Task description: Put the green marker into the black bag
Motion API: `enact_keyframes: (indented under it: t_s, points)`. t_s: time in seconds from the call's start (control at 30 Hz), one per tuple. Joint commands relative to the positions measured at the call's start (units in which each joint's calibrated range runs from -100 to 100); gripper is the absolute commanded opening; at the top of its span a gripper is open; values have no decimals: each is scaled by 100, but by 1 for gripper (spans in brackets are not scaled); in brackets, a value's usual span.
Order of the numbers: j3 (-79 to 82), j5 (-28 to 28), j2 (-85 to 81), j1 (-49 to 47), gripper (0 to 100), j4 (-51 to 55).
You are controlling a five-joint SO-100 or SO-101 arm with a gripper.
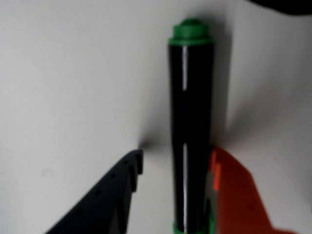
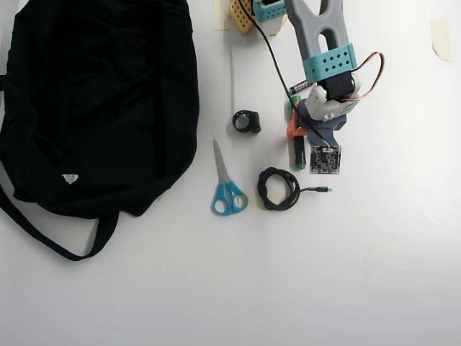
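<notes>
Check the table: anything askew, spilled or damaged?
Nothing stands out. The green marker lies flat between the open gripper fingers, intact. The black bag, scissors, coiled cable and small black ring sit apart on the table; nothing spilled.

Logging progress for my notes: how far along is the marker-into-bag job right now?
Early stage. Done: the arm has reached the green marker, and the claw straddles its barrel in the wrist view. In hand: the grasp itself; the orange finger is at the barrel, the black one stands apart, so it looks open. Left: closing, lifting, carrying it across to the black bag and dropping it in.
</notes>
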Motion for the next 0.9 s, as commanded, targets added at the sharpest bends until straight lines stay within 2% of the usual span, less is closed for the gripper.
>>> enact_keyframes:
  t_s: [0.0,0.33,0.73,0.87]
  points:
    - [-67,15,45,11,17,6]
    - [-49,15,45,11,12,6]
    - [-76,15,45,11,12,187]
    - [-76,15,45,11,6,204]
